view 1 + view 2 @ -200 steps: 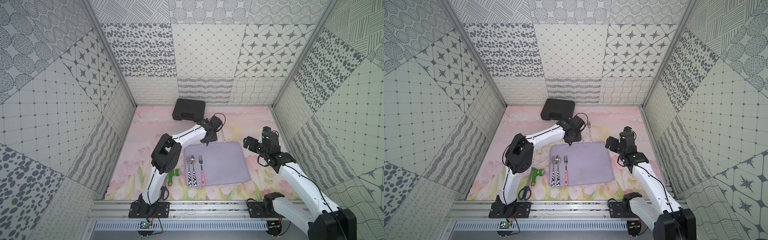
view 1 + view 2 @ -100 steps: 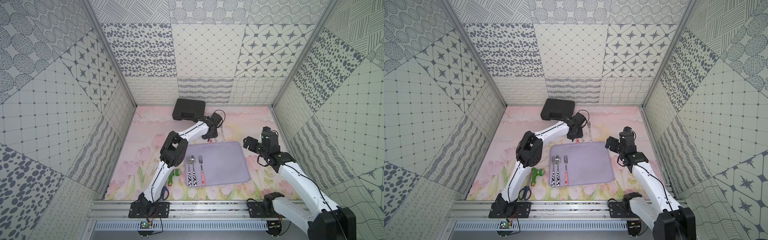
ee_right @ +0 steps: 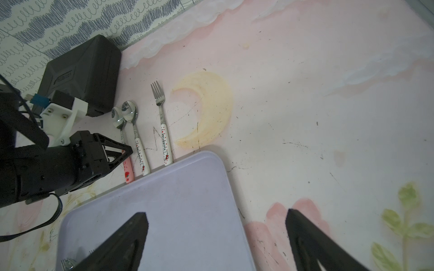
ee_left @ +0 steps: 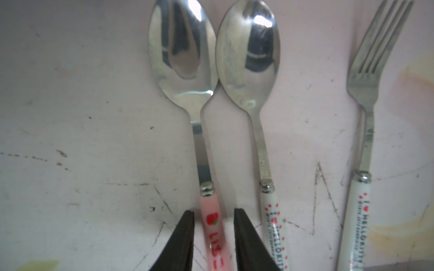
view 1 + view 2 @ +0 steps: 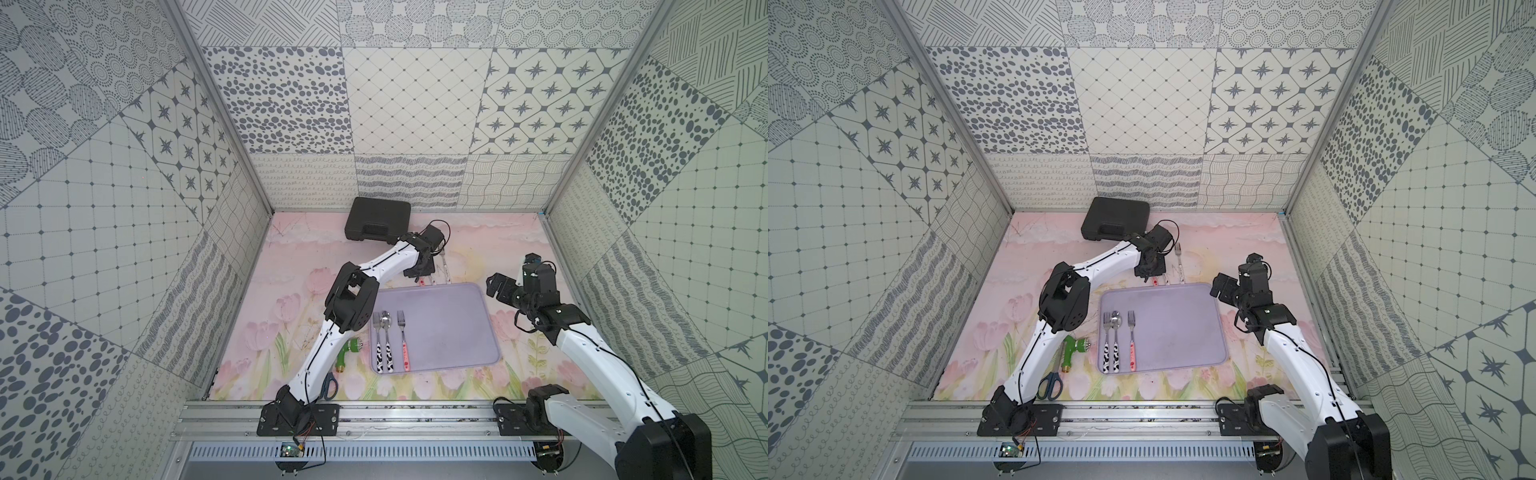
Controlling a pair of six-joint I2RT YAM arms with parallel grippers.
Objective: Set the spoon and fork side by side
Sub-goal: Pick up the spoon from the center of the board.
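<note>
Two fingers of the left end effector straddle the pink strawberry-handled spoon, narrowly spread, not yet pinching, long axis straight ahead between them.

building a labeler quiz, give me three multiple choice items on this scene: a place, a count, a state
1. Relative to the tray, the pink-handled spoon lies: a) inside it b) on the mat just past its far edge c) under it
2. Utensils in the tray: a) three b) one c) five
3. The right gripper is: a) shut on a fork b) shut, empty c) open, empty

Key: b, the right wrist view shows it outside the rim; a, cow-handled fork, cow-handled spoon, pink-handled fork; c, jaws wide apart, nothing between.
</note>
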